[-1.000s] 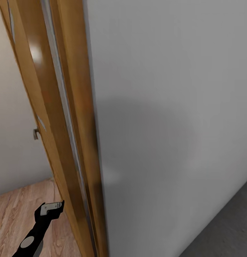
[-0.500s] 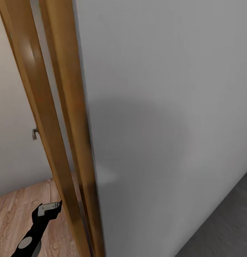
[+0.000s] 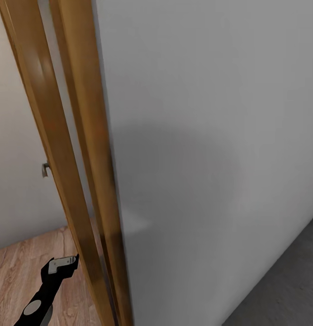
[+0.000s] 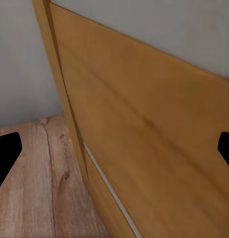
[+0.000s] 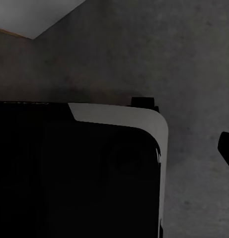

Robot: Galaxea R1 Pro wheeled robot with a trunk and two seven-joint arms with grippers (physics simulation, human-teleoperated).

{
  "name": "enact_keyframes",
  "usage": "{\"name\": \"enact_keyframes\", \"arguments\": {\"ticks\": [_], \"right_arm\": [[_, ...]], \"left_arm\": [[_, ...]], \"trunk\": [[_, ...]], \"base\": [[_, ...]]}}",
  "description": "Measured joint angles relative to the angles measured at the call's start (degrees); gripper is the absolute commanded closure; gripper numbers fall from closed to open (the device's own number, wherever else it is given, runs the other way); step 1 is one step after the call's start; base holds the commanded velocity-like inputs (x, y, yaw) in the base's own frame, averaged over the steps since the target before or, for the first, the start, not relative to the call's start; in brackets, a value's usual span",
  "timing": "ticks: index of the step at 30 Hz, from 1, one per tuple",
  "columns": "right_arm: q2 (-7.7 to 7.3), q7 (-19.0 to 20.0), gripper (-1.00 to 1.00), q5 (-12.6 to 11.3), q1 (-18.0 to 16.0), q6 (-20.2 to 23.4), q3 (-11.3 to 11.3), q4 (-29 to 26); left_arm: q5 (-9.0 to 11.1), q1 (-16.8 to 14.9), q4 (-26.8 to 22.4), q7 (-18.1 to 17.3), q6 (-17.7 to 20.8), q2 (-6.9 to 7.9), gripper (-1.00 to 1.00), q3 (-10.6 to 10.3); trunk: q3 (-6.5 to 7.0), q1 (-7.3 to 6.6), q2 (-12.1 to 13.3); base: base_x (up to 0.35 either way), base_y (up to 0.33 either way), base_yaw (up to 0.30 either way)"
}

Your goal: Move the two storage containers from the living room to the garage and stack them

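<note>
The two storage containers are out of view. My left gripper (image 3: pixel 64 264) hangs low over the light wood planks (image 3: pixel 21 276) of the living room, close beside a wooden door frame (image 3: pixel 86 158). In the left wrist view the left gripper (image 4: pixel 114 153) is open: its black fingertips (image 4: pixel 7 148) stand far apart at the picture's edges, with nothing between them and the wooden door panel (image 4: pixel 154 148) just ahead. In the right wrist view one black fingertip (image 5: pixel 226 148) of my right gripper (image 5: pixel 114 151) sits at the far edge, over the garage's dark grey concrete floor (image 5: pixel 193 64).
A plain grey-white wall (image 3: pixel 211 158) stands very close in front of my head. A strip of dark concrete floor (image 3: pixel 283 290) runs along its base. A small metal latch (image 3: pixel 45 170) sticks out beside the frame. My own black, white-trimmed base (image 5: pixel 79 173) shows below the right wrist.
The whole head view shifted slightly a second ago, with the door frame sliding left in the picture, so the camera moved. Nothing has changed in the last half second.
</note>
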Motion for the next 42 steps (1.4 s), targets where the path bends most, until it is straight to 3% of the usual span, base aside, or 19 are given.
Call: {"name": "enact_keyframes", "arguments": {"ticks": [19, 22, 42], "right_arm": [[0.01, 0.0, -1.0, 0.0, 0.0, 0.0, 0.0, 0.0], [0.01, -0.27, -1.0, -0.08, -0.09, 0.0, 0.0, 0.0], [0.01, -0.27, -1.0, -0.08, -0.09, 0.0, 0.0, 0.0]], "left_arm": [[0.0, -0.03, 0.0, 0.01, -0.02, -0.02, -1.0, -0.39], [-0.01, 0.05, -0.58, -0.27, -0.23, -0.33, -1.0, 0.55], [-0.01, 0.05, -0.58, -0.27, -0.23, -0.33, -1.0, 0.56]], "trunk": [[0.0, 0.0, 0.0], [0.0, 0.0, 0.0], [0.0, 0.0, 0.0]], "base": [[0.0, 0.0, 0.0], [0.0, 0.0, 0.0], [0.0, 0.0, 0.0]]}}
